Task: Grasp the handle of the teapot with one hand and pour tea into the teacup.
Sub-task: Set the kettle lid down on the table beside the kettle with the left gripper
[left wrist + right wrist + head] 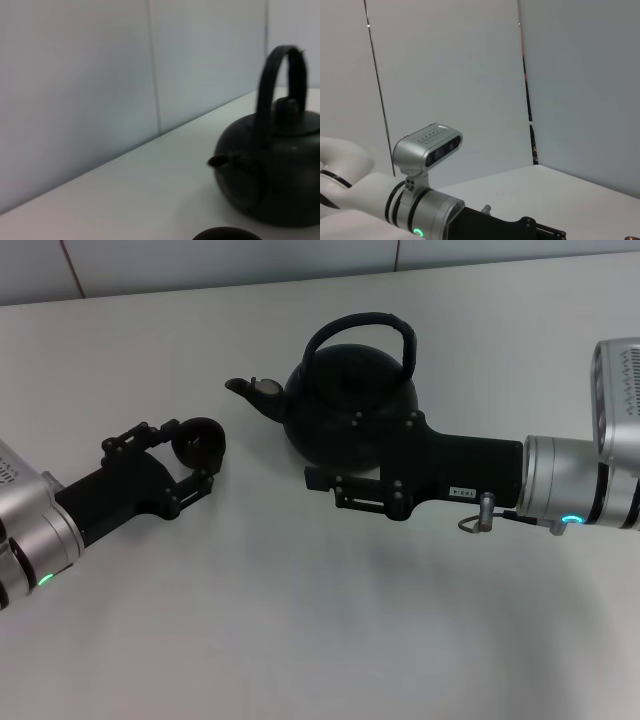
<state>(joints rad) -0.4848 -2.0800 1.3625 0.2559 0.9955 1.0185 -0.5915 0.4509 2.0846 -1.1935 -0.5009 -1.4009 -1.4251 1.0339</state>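
Your left tool (196,462) pinched the teacup (199,442) on the tabletop (300,620). Your right tool (345,455) sat against the teapot (345,405); I couldn't tell its spread.

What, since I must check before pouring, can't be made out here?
Teacup: left wrist view, cut off by the picture's edge.
Teapot lower body: head view, hidden behind the right claw.
Teapot's contents: no view looks inside.
Teacup's inside: head view, too dark, at the left claw.

Teacup (199,443) sits left of teapot (350,405), apart; spout (248,388) points toward it.
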